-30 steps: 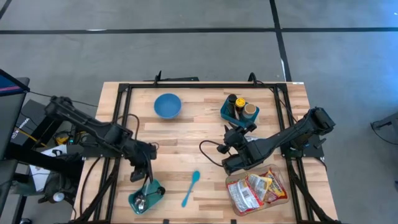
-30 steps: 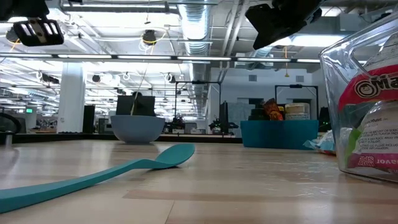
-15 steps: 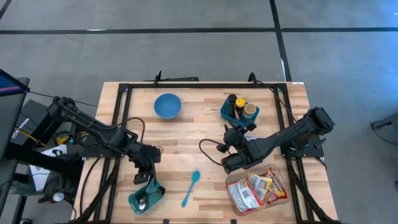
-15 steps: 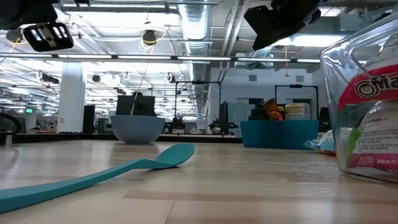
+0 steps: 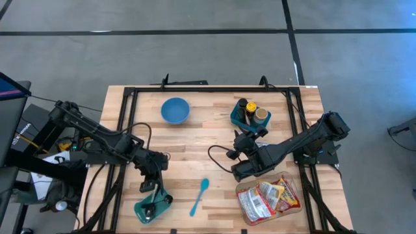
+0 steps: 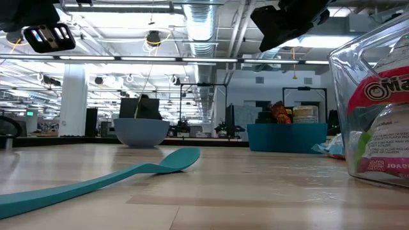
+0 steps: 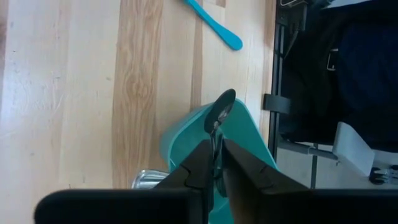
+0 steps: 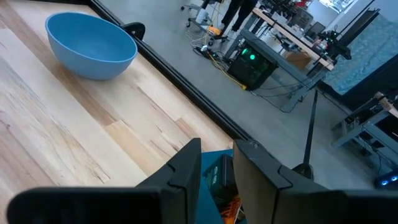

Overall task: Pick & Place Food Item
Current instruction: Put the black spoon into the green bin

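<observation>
My left gripper point(image 5: 148, 187) is above a teal container point(image 5: 153, 207) at the table's near left, slightly open around a metal spoon point(image 7: 221, 112). In the left wrist view the spoon's bowl end shows over the container point(image 7: 245, 146), with another metal piece point(image 7: 146, 179) beside it. My right gripper point(image 5: 240, 171) waits mid-table with its fingers almost together, holding nothing, between a clear tub of food packets point(image 5: 268, 200) and a teal bin of bottles point(image 5: 250, 114). In the low view the left gripper point(image 6: 48, 37) hangs high. My left gripper has the spoon's thin handle point(image 7: 216, 140) between its two fingers, just behind the bowl end. The fingers come from above, pointing down, and the spoon runs on past the fingertips toward the teal container. Whether its end touches the container, I cannot tell.
A blue bowl point(image 5: 175, 110) stands at the far left of the table. A teal spatula point(image 5: 200, 196) lies flat near the front edge, between the teal container and the clear tub. A black frame point(image 5: 208, 88) borders the table top.
My left gripper has gone a little to the right and slightly down, over the teal container, and has then kept still. Its fingers have begun to open.
</observation>
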Controlling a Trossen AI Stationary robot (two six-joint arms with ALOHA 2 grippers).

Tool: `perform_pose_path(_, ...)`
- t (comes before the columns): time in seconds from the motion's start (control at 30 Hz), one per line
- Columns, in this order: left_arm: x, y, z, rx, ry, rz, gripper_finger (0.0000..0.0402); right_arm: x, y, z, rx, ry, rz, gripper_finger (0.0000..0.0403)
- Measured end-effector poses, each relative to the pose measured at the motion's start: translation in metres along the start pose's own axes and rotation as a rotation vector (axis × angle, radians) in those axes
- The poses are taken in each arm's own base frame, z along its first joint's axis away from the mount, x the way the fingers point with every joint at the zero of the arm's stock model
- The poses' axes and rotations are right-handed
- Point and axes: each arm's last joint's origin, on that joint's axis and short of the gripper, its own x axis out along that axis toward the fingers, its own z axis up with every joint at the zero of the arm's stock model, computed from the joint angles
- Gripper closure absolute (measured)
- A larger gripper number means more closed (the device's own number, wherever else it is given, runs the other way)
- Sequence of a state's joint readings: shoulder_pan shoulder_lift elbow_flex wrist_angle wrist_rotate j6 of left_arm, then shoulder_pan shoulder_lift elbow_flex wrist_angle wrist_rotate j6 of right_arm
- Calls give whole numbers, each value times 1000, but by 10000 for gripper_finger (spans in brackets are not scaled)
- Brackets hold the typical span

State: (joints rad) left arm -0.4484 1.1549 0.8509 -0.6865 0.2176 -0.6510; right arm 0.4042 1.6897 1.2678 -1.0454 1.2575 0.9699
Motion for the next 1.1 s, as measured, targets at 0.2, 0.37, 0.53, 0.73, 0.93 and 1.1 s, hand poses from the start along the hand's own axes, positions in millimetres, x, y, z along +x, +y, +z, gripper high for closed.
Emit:
perform_pose_path(0.2,0,0,0,0,1,0,352,0,0,0,0,0,0,316)
perform_pose_path(0.37,0,0,0,-9,1,0,339,0,0,0,0,0,0,316)
perform_pose_path(0.53,0,0,0,-11,1,1,329,0,0,0,0,1,0,316)
perform_pose_path(0.73,0,0,0,-12,1,0,324,0,0,0,-1,3,2,316)
perform_pose_path(0.93,8,0,-4,9,-14,-11,324,0,0,-1,-2,14,10,316)
perform_pose_path(1.1,19,3,-11,6,-21,-34,324,1,1,-6,-9,20,11,316)
